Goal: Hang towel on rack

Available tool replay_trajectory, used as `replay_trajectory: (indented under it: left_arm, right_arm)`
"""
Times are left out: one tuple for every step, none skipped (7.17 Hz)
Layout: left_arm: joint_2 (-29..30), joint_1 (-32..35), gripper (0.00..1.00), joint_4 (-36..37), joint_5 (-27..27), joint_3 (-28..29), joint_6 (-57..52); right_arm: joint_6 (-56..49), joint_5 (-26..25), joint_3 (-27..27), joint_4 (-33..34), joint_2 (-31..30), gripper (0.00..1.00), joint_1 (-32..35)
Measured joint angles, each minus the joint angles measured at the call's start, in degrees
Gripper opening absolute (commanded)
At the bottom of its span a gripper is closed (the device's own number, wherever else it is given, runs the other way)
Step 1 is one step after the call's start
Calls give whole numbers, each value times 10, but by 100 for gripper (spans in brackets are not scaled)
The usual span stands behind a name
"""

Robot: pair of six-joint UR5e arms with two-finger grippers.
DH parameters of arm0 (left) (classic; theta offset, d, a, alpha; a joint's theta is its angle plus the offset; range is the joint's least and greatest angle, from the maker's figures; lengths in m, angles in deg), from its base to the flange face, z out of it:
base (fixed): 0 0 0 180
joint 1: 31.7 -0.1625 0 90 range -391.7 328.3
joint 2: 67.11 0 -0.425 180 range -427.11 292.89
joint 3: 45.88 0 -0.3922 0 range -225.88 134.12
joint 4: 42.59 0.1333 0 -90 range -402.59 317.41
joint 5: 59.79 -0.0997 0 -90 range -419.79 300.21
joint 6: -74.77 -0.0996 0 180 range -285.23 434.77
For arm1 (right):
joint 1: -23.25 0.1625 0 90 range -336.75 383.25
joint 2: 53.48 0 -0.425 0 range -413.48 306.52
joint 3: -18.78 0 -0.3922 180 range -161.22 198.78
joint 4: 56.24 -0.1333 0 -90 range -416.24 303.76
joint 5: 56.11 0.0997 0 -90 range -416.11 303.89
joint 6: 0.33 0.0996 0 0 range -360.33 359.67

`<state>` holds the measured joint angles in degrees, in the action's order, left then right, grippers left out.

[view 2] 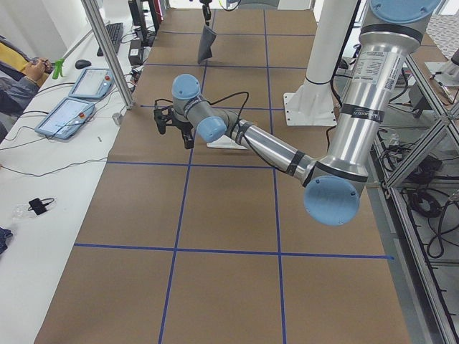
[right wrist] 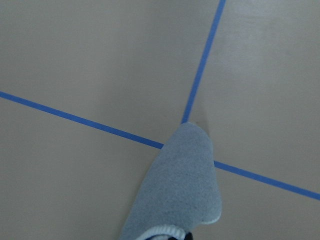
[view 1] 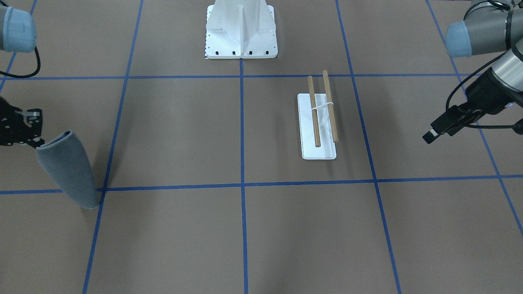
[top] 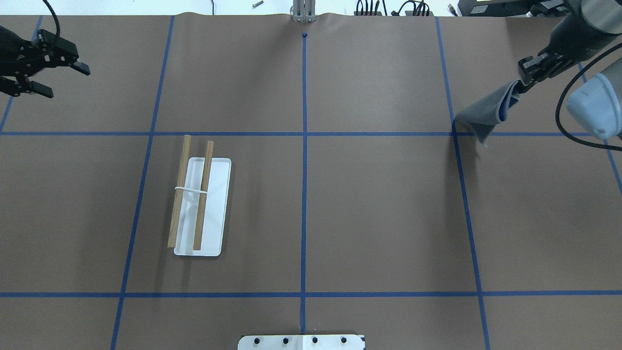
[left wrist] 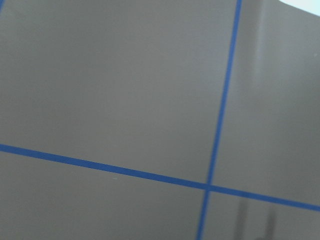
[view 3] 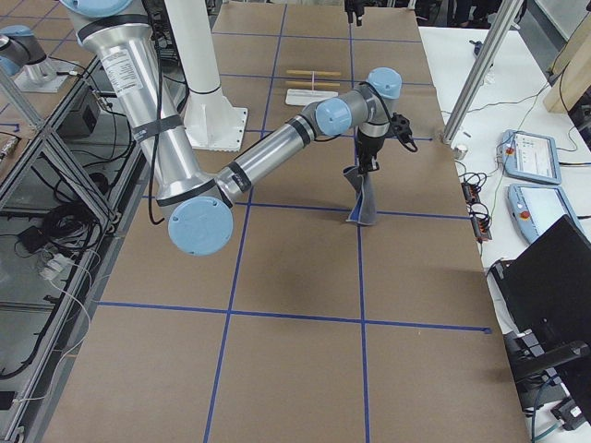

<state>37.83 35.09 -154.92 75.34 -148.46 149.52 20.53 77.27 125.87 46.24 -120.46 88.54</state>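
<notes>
The dark grey towel (top: pixel 481 114) hangs folded from my right gripper (top: pixel 517 90), which is shut on its upper end. Its lower tip is at or near the table by a blue tape crossing. It also shows in the front-facing view (view 1: pixel 67 167) and in the right wrist view (right wrist: pixel 180 190). The rack (top: pixel 199 204), with a white base and two wooden dowels, stands far off on the table's left half and is bare (view 1: pixel 318 122). My left gripper (top: pixel 70 83) is open and empty, at the far left edge beyond the rack.
The large white bolted pedestal (view 1: pixel 241 36) stands at the robot's side of the table. Blue tape lines cross the brown table (top: pixel 369 218). Tablets and cables lie on the side bench (view 2: pixel 72 107).
</notes>
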Motion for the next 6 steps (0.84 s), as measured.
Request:
replay_trajectory:
  left_arm:
    - [5, -13, 98, -31, -1, 0, 72]
    - [12, -24, 99, -58, -2, 1, 146]
    - [28, -33, 98, -72, -3, 2, 219]
    - [48, -42, 98, -78, -3, 3, 287]
    - [70, -52, 98, -80, -4, 3, 345]
    - [89, -60, 98, -81, -5, 2, 392]
  right_arm:
    - [64, -1, 18, 0, 16, 0, -23]
    - [119, -2, 28, 0, 33, 0, -41]
    - [177, -5, 33, -1, 54, 0, -58]
    - [238, -9, 34, -2, 78, 0, -73]
    - [300, -21, 35, -2, 104, 0, -89]
    - [367, -46, 36, -2, 130, 0, -108]
